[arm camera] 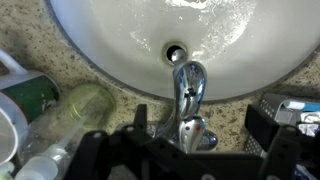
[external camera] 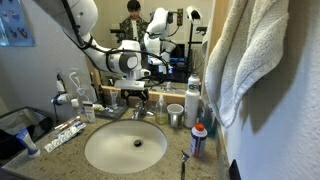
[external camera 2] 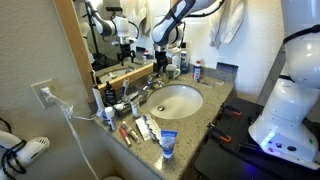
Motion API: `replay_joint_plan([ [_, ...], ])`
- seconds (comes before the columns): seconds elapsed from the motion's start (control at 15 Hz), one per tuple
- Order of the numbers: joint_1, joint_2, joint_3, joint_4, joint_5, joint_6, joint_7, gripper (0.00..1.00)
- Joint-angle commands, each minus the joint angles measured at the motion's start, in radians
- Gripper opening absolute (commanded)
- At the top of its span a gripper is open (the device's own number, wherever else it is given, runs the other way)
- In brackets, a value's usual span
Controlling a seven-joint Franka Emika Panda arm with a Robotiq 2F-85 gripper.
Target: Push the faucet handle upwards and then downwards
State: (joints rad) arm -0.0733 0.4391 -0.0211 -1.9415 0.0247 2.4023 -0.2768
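text: none legible | labels on tubes and bottles: too small, blurred

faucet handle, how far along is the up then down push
Done: nothing that shows. No stream falls into the round white basin.
In hand: the open black gripper hangs right over the short shiny chrome faucet handle, with a finger on either side. Whether it touches the handle is unclear.
Left: seemingly both pushes, up and then down.
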Motion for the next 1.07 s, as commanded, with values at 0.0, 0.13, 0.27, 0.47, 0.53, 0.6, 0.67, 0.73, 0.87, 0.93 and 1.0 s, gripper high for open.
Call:
replay_joint_plan([
  [0.0,-0.029,0.04,0.025,0.057,0.01,0.012,-0.025,1.0],
  [0.13,-0.035,0.055,0.031,0.079,0.011,0.013,-0.025,1.0],
  [0.27,-0.037,0.072,0.035,0.099,0.012,0.01,-0.026,1.0],
  [0.47,-0.041,0.092,0.041,0.118,0.011,0.006,-0.028,0.99],
  [0.53,-0.044,0.099,0.045,0.124,0.012,0.005,-0.031,0.75],
  [0.6,-0.045,0.104,0.047,0.127,0.013,0.008,-0.03,0.74],
  [0.67,-0.043,0.108,0.048,0.13,0.009,0.011,-0.029,0.68],
  [0.73,-0.043,0.112,0.05,0.133,0.008,0.01,-0.03,0.6],
  [0.87,-0.042,0.118,0.051,0.137,0.005,0.011,-0.027,0.44],
  [0.93,-0.042,0.119,0.052,0.137,0.005,0.011,-0.027,0.37],
  [1.0,-0.043,0.119,0.053,0.137,0.006,0.01,-0.027,0.28],
])
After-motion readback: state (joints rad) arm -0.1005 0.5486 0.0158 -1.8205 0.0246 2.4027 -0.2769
